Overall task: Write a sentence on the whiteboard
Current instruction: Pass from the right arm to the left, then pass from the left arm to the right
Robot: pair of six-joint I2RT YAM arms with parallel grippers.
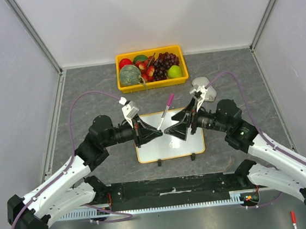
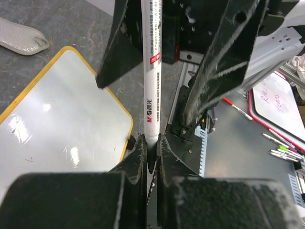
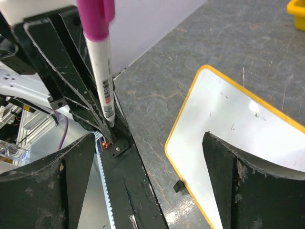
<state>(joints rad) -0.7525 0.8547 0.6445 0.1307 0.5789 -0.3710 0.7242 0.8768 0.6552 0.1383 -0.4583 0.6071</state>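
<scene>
Clenching the marker [image 1: 166,108], likely light and slick, by its tail in our left claw [image 2: 151,161], right claw [image 3: 147,176] released, we are hovering over the stiff whiteboard [image 1: 167,149], six o'clock from the fruit tray [image 1: 161,84].

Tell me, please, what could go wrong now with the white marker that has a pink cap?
The white marker with the pink cap is clamped by the left gripper only at one end, so it may tilt or slip.
That cap seems to be on, so no ink would reach the white whiteboard with the yellow rim.
The open right gripper stands close to the left one; their fingers might collide.
</scene>
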